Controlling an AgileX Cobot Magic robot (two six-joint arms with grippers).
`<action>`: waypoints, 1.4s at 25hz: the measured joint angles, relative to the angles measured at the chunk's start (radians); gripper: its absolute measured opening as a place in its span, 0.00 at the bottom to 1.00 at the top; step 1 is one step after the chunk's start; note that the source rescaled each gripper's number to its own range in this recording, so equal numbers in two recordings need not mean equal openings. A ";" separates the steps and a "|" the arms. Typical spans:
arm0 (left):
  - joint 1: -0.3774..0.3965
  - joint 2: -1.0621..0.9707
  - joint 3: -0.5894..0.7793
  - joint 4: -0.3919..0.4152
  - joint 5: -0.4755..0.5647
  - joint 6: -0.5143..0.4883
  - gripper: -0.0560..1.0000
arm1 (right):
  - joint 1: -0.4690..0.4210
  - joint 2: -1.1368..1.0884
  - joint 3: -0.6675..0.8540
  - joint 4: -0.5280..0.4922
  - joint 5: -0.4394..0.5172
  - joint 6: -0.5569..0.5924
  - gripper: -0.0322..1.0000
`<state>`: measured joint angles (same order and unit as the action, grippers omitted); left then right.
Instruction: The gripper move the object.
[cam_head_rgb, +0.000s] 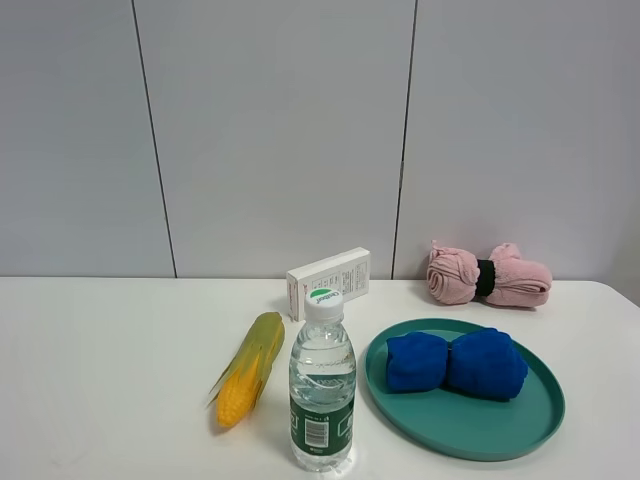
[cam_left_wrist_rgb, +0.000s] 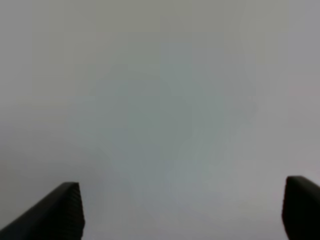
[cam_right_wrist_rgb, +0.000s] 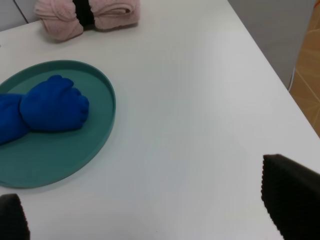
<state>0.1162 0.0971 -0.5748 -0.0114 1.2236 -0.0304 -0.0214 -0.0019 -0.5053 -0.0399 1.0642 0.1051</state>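
6 items sat on the white tabletop (cam_head_rgb: 100, 350), and the task sentence did not say which one was meant to move, so handling was judged for each. Largest, the teal plate (cam_head_rgb: 470, 435) lay at front right: stiff, probably light, best pinched at its raised rim. On it rested the blue cloth bundle (cam_head_rgb: 455, 363), soft and easily squeezed; its narrow middle looked the surest place to grip. The pink towel roll (cam_head_rgb: 488, 275), banded in black, lay behind the plate near the wall, equally soft; the band seemed a good hold. The water bottle (cam_head_rgb: 322, 395) stood upright at front centre, nearly full, so likely heavy, smooth and prone to tip; a grip low on the label would be safest. The corn cob (cam_head_rgb: 247, 370) lay just left of the bottle, firm and tapered. The small white box (cam_head_rgb: 329, 281) stood behind, rigid and light.

Neither arm showed in the high view. The right tool (cam_right_wrist_rgb: 150, 220) was released, pads wide apart over bare tabletop beside the plate. The left tool (cam_left_wrist_rgb: 180, 212) was also spread, but its camera showed only blank grey; what lay below it could not be told. The bottle's base was just inside the frame edge.
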 joint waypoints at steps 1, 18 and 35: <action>0.000 -0.023 0.007 -0.014 0.000 0.000 0.70 | 0.000 0.000 0.000 0.000 0.000 0.000 1.00; 0.000 -0.104 0.067 -0.062 -0.161 0.091 0.70 | 0.000 0.000 0.000 0.000 0.000 0.000 1.00; 0.000 -0.104 0.067 -0.069 -0.164 0.091 0.70 | 0.000 0.000 0.000 0.000 0.000 0.000 1.00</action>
<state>0.1162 -0.0073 -0.5081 -0.0809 1.0592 0.0601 -0.0214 -0.0019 -0.5053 -0.0399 1.0642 0.1051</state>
